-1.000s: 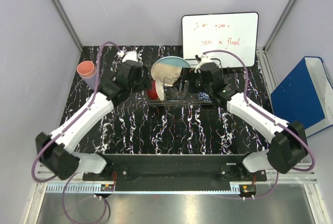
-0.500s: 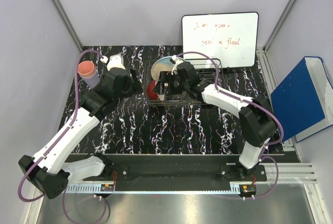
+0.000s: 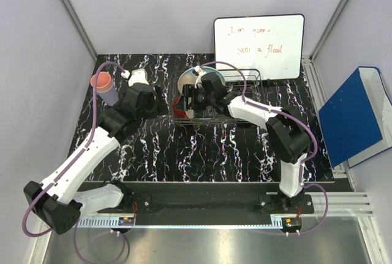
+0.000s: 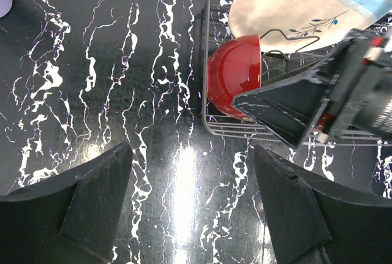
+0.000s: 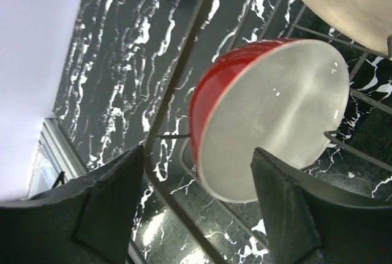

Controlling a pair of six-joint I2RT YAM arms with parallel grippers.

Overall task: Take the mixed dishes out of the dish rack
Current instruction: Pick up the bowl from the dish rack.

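– At the rack's [image 3: 248,84] left end, what did the right arm [image 3: 257,112] have hold of?

– Nothing. Its jaws were spread wide, one finger [image 5: 110,199] at each side of the wrist view. The red bowl [image 5: 269,117] sat ahead of the gap, and I saw no pad touching it.

– How did the bowl sit?

– On edge between the rack's wires. Its cream inside faced the right wrist camera and its red outside faced the left arm [image 3: 92,154].

– And the plate [image 3: 185,80]?

– It stood on edge in the rack too, just behind the bowl. I could not tell whether the two touched.

– What about the left jaws?

– They were released as well, and empty. They hung over the bare surface [image 4: 153,92] just left of the rack, with the rack's near left corner ahead of them.

– Where were the cups?

– The pink cup [image 3: 101,81] stood well to the left of the rack, mouth up. The lavender cup [image 3: 110,97] was against it. Whether one was nested in the other I could not tell.

– Was there anything else about?

– A whiteboard [image 3: 258,43] with red writing stood behind the rack. A blue folder [image 3: 355,117] lay well to the rack's right, off the surface.
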